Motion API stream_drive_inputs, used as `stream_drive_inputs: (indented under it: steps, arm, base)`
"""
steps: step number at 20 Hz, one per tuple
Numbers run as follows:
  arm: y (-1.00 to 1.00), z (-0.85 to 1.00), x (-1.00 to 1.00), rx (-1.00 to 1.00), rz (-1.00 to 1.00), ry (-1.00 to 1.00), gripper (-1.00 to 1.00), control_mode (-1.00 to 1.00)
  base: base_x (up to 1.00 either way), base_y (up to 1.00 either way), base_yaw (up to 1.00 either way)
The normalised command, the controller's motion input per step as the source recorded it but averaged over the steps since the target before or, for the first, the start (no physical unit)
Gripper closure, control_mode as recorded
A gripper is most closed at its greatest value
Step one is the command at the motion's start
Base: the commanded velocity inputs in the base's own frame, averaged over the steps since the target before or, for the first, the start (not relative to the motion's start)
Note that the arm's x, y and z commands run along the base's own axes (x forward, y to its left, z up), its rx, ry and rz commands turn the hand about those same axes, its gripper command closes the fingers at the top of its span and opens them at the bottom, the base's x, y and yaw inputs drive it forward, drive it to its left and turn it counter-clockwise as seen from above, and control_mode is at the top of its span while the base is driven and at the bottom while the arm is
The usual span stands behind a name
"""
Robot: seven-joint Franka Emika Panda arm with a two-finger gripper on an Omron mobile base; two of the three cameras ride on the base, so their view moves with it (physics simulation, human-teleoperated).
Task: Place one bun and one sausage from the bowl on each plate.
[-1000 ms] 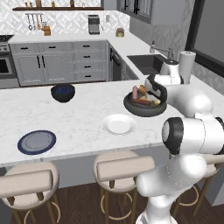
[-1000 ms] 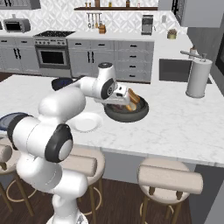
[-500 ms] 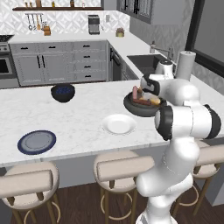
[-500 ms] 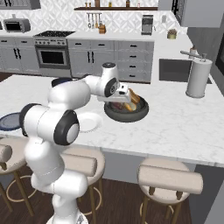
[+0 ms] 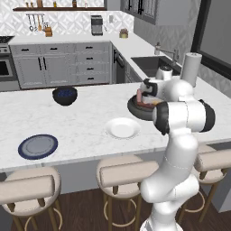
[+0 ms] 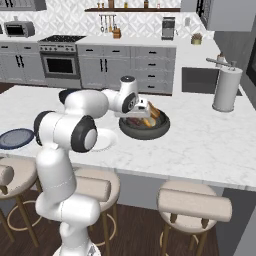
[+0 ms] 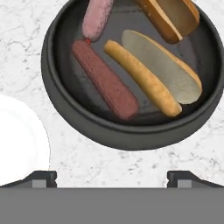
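The wide dark bowl (image 7: pixel 131 135) holds two sausages and two buns. A reddish-brown sausage (image 7: pixel 105 81) lies at its left, with a paler pink sausage (image 7: pixel 97 17) above it. A split tan bun (image 7: pixel 153 70) lies in the middle and a second bun (image 7: pixel 168 17) at the upper right. My gripper (image 7: pixel 113 178) hangs open above the bowl's near rim, with nothing between its fingertips (image 7: pixel 41 178). From the base, the gripper (image 5: pixel 148 90) (image 6: pixel 136 111) hovers over the bowl (image 5: pixel 135 108) (image 6: pixel 145 131). The white plate (image 5: pixel 122 128) (image 7: pixel 17 140) lies beside the bowl. The blue-rimmed plate (image 5: pixel 38 146) (image 6: pixel 15 138) lies far left.
A smaller dark-blue bowl (image 5: pixel 65 95) stands at the back of the marble island. A paper-towel holder (image 5: pixel 191 67) (image 6: pixel 225 90) stands by the sink. Stools line the island's front edge. My own arm folds closely over the bowl's side of the counter.
The arm's elbow and forearm have swung up and in toward the bowl. The hand stays over the bowl, jaws still open. Nothing in the bowl has moved.
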Motion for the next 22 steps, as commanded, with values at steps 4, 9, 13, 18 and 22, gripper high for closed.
stream_drive_inputs:
  steps: [4,9,13,18,22]
  arm:
    - [0.00,0.00,0.41,-0.01,0.06,0.02,-1.00,-1.00]
    - [0.00,0.00,0.42,-0.01,0.07,0.07,-1.00,-1.00]
    - [0.06,-0.13,0.27,-0.01,0.14,0.02,-1.00,-1.00]
    - [0.30,-0.44,0.21,0.00,0.17,0.01,-1.00,-1.00]
    - [0.15,-0.21,0.33,0.00,0.12,0.01,-1.00,-1.00]
  base:
    - [0.00,0.00,0.00]
    - [0.00,0.00,0.00]
    - [0.00,0.00,0.00]
    - [0.00,0.00,0.00]
    - [0.00,0.00,0.00]
